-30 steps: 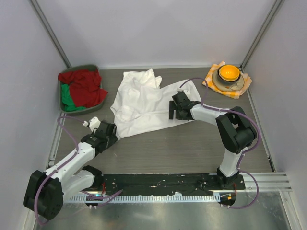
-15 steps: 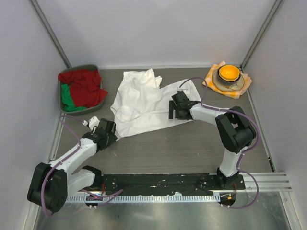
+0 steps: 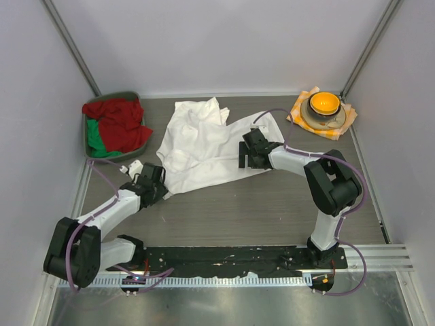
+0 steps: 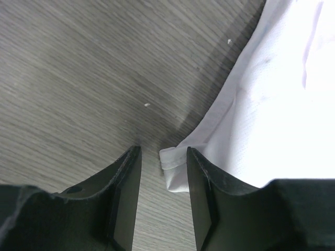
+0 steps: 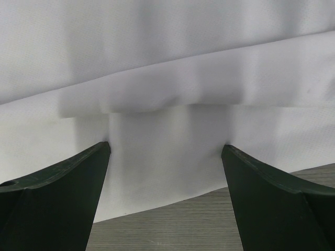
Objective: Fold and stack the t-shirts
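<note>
t-shirt point(image 3: 200, 146) crumpled on table point(image 3: 272, 210), far of centre | left gripper point(image 4: 163, 155) half-spread round its near-left hem corner, nothing pinched | right gripper point(image 5: 166, 147) spread wide on its right edge | risk: left nips only the corner tip, thin cotton slips out on lifting

We find bare table point(image 3: 231, 210) open along the near side, between the two arms. The shirt point(image 3: 197, 146) sprawls across the middle. A bin point(image 3: 112, 95) of cloths fills the far-left corner and a bowl point(image 3: 324, 103) the far-right, while walls point(image 3: 27, 102) close three sides.
</note>
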`<state>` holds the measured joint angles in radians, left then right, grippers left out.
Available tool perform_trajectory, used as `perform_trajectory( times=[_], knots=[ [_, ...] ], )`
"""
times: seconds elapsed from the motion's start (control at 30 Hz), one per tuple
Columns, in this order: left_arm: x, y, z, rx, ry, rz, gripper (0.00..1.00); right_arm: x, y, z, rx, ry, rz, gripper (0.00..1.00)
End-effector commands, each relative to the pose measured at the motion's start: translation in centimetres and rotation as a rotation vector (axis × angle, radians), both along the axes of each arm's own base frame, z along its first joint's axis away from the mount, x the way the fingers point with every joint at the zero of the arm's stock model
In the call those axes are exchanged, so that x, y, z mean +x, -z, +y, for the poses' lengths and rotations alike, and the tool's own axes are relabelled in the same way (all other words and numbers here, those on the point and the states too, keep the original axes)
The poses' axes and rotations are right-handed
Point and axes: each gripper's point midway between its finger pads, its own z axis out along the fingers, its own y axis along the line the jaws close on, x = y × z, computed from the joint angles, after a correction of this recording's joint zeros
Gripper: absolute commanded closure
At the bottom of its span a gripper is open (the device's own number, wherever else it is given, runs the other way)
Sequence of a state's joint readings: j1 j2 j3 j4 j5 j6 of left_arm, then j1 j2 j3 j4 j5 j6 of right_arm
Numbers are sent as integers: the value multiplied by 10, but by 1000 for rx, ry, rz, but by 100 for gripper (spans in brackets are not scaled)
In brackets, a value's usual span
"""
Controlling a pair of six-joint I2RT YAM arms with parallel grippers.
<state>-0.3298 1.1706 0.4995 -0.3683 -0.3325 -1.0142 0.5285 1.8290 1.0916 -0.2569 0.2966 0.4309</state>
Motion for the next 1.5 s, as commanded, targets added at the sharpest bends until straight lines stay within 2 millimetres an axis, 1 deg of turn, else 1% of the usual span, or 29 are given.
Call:
perform_trajectory(
  times=[0.0,0.1,0.17,0.2,0.4,0.47,0.5,0.53,0.6,0.63,0.7,0.73,0.83,1.0,1.03,1.1,1.2,1.27,1.3,1.37,1.4,1.43,1.47],
  knots=[
    [16,-6,-8,-34,4,-43,58,-10,23,4,0,-12,68,6],
    [18,-3,-8,-38,0,-37,71,-10,23,4,-1,-13,68,6],
    [17,-1,-6,-42,-8,-34,93,-11,24,2,-8,-11,72,6],
    [17,-1,-6,-46,-12,-33,100,-10,24,2,-10,-9,70,6],
    [13,-4,3,-47,-33,-32,100,-11,28,-3,-35,5,81,6],
    [11,-7,10,-49,-49,-30,100,-12,33,-4,-47,9,94,6],
    [10,-12,13,-49,-53,-45,100,-12,33,-5,-52,14,96,6],
    [9,-13,21,-45,-73,-44,100,-12,34,-6,-56,15,101,6],
    [3,-17,27,-55,-83,-45,100,-13,37,-8,-64,24,109,6],
    [3,-18,34,-58,-107,-48,100,-14,38,-8,-66,23,113,6],
    [-2,-20,40,-65,-115,-49,100,-14,40,-10,-71,27,118,6],
    [-3,-20,45,-63,-133,-45,100,-14,39,-10,-70,27,117,6],
    [-8,-17,52,-66,-147,-28,100,-16,40,-13,-79,34,126,6],
    [-17,-11,60,-79,-186,-5,100,-18,39,-20,-92,53,129,6],
    [-18,-12,60,-82,-187,-13,100,-20,40,-24,-101,61,132,6],
    [-23,-9,69,-82,-233,-6,100,-21,40,-27,-104,70,133,6],
    [-25,-12,75,-83,-254,-18,100,-21,38,-33,-108,91,133,6],
    [-25,-15,74,-94,-253,-25,100,-22,37,-33,-101,90,134,6],
    [-24,-15,73,-102,-252,-25,94,-22,37,-32,-96,88,133,6],
    [-22,-19,69,-128,-253,-34,74,-20,34,-30,-85,86,127,6],
    [-21,-21,68,-135,-252,-37,61,-20,33,-29,-82,83,127,6],
    [-20,-23,66,-142,-246,-42,54,-19,32,-29,-79,84,124,6],
    [-20,-28,66,-143,-245,-44,45,-19,32,-29,-80,82,122,6]
  ],
)
